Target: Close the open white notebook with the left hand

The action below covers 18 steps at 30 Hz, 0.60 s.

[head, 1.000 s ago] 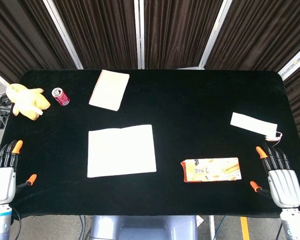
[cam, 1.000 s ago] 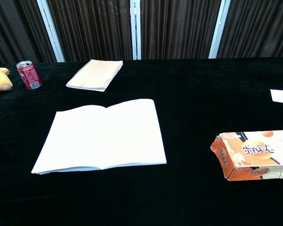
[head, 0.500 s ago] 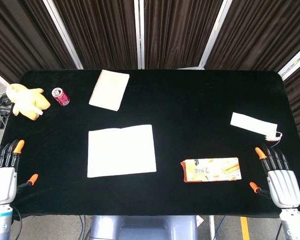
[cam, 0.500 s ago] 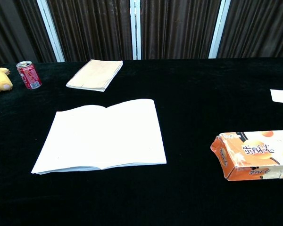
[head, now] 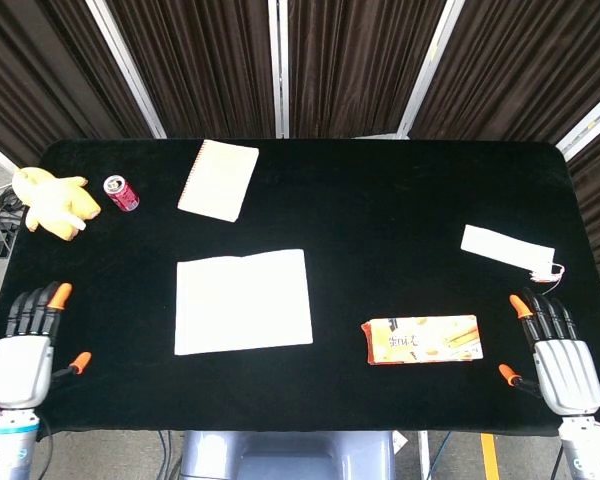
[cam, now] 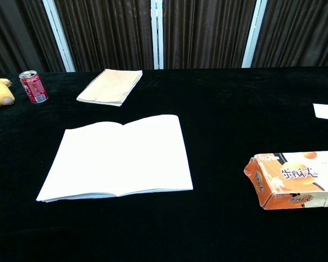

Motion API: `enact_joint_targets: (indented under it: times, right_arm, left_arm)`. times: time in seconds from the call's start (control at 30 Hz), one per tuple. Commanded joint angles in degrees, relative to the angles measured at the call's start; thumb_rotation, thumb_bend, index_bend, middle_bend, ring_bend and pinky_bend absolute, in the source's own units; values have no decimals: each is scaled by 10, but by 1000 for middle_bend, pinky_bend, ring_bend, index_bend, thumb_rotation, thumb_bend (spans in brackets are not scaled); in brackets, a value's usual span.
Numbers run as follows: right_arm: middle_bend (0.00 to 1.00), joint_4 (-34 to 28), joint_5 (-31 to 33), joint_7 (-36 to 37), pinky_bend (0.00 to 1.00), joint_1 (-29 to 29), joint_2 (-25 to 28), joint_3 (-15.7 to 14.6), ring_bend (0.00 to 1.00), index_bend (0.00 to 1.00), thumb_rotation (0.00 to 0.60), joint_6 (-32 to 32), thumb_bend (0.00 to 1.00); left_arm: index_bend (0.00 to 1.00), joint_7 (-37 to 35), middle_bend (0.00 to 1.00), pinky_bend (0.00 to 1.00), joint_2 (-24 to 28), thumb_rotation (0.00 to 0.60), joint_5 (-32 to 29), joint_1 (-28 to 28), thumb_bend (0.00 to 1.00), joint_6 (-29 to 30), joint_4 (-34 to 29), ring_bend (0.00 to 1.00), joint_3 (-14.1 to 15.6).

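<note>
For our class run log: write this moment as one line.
phase: pre-contact | left hand: open, left of notebook, apart | right hand: open, idle | white notebook: open, flat

Open notebook (head: 243,301) mid-table; spiral notebook (head: 219,179) behind; snack box (head: 422,339) right.

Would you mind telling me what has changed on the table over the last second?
The left hand has shifted a little to the right along the near table edge, toward the open white notebook; it holds nothing, fingers apart. The notebook still lies open and untouched, and the right hand has barely moved.
</note>
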Motion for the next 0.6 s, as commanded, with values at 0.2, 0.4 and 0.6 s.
enact_joint_targets:
  times: [0.2,0.4,0.6]
  right_arm:
    - [0,-6,-5,3,0,1,4,-4,0,0,600,-3,12]
    - [0,-7,-4,7,0,1,6,-3,0,0,600,-4,13]
    - [0,-7,-4,9,0,1,7,-4,0,0,600,-4,12]
  left_arm:
    - [0,77,0,0,-32,600,17,-26,176,-61,-27,0,25]
    - [0,131,0,0,-69,600,9,-43,298,-100,-15,0,26]
    - [0,165,0,0,-111,600,-17,-63,323,-139,3,0,16]
